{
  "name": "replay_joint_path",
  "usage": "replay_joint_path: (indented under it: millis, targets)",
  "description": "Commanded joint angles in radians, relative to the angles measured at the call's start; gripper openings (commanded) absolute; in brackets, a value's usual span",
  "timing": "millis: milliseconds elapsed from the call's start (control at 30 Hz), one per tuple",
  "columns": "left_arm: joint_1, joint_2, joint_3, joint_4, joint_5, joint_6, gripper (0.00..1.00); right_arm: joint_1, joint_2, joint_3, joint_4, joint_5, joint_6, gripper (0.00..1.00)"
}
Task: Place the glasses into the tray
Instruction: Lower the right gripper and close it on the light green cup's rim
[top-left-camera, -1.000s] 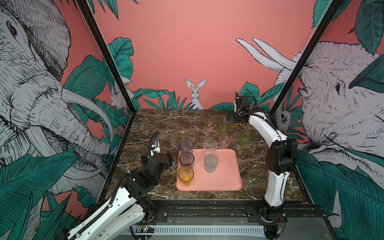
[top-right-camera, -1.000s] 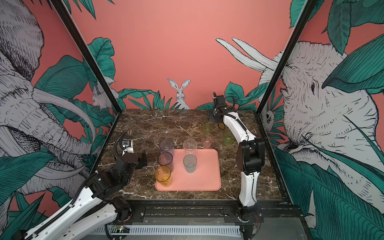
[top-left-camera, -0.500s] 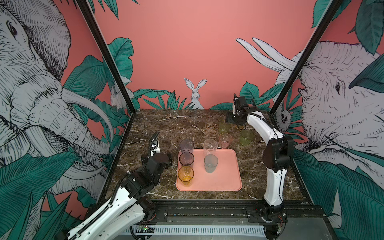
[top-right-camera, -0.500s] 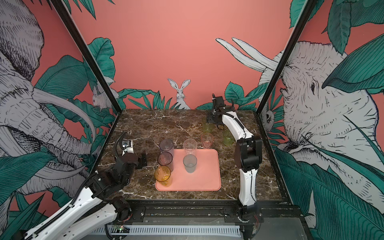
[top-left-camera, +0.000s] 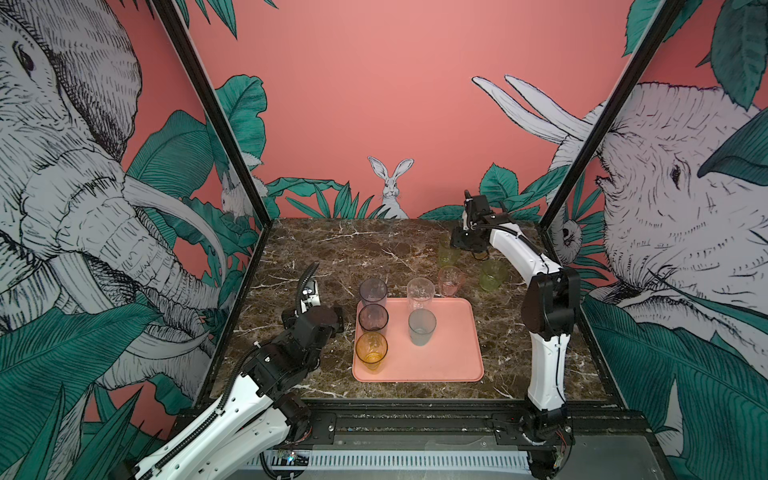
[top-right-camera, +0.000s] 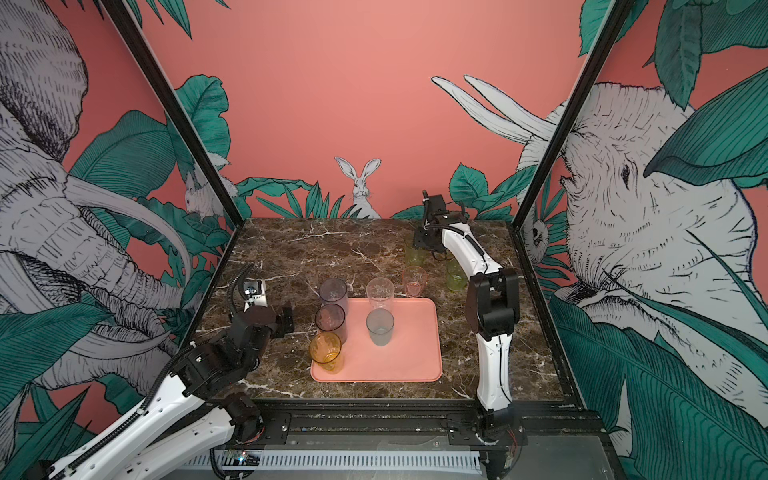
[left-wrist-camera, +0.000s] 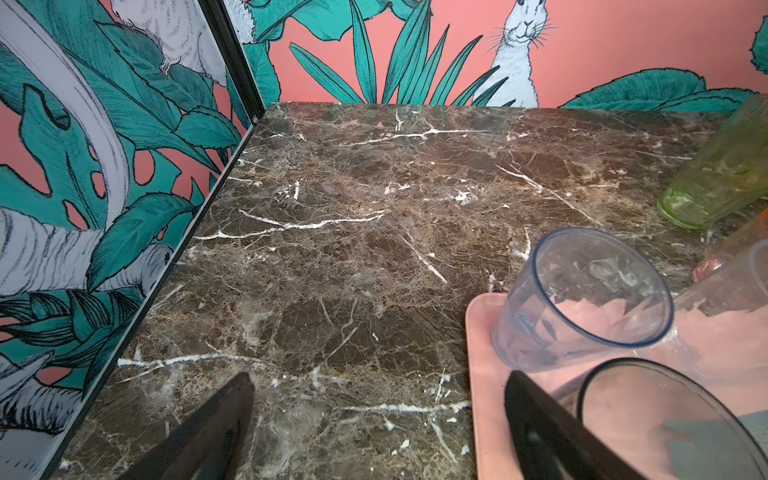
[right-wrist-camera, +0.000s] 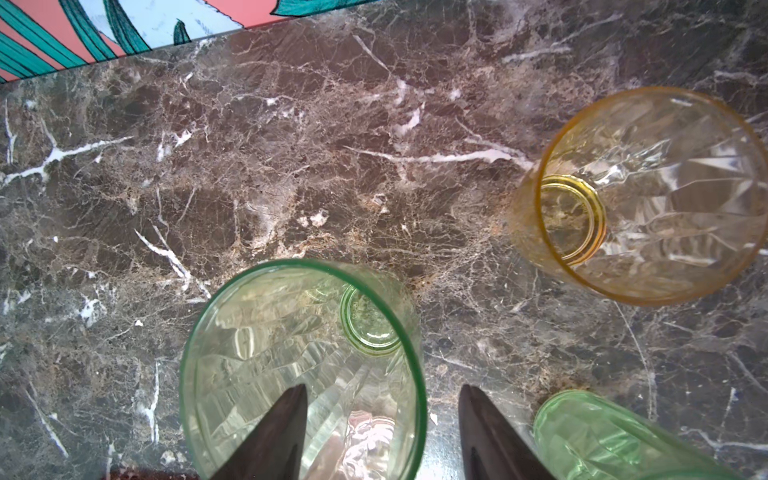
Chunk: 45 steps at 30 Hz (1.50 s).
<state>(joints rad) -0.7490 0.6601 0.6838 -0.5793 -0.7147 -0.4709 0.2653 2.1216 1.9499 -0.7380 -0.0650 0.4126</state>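
Right gripper (right-wrist-camera: 382, 390) hangs over the tall green glass (right-wrist-camera: 257, 353), which stands upright on the bench (right-wrist-camera: 291, 166) behind the tray (top-left-camera: 449, 361). One finger's inside the rim, one outside, jaws apart, not pinching yet. Left gripper (left-wrist-camera: 378, 382) is wide open, empty, beside the tray.

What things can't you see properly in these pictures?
Tall amber glass: both top views, apparently behind the right arm.
Short green glass: right wrist view, cut off by the edge.
Pink glass: left wrist view, mostly cut off by the edge.
Right gripper fingertips: both top views, hidden under that arm.
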Motion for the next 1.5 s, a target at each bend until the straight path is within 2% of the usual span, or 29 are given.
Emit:
replay_joint_path:
  millis: [0, 167, 267, 733, 1000, 1467]
  targets:
    - [0.005, -0.007, 0.005, -0.015, -0.007, -0.014, 0.95, -0.006, 0.017, 0.018, 0.004, -0.007, 0.0, 0.54]
    - [0.005, -0.003, 0.004, -0.012, 0.0, -0.017, 0.95, -0.006, 0.036, 0.029, 0.008, -0.006, -0.005, 0.39]
    - [0.006, -0.003, 0.008, -0.017, -0.001, -0.014, 0.95, -0.008, 0.04, 0.041, 0.011, 0.01, -0.022, 0.35]
    - [0.006, 0.01, 0.009, -0.011, -0.003, -0.011, 0.95, -0.014, 0.052, 0.114, -0.016, -0.001, -0.037, 0.02]
    - [0.006, 0.019, 0.011, -0.002, -0.003, -0.005, 0.95, -0.013, 0.027, 0.145, -0.04, -0.016, -0.035, 0.0]
    - [0.005, 0.031, 0.007, 0.005, -0.003, -0.005, 0.95, -0.013, -0.148, 0.149, -0.111, -0.019, -0.055, 0.0]
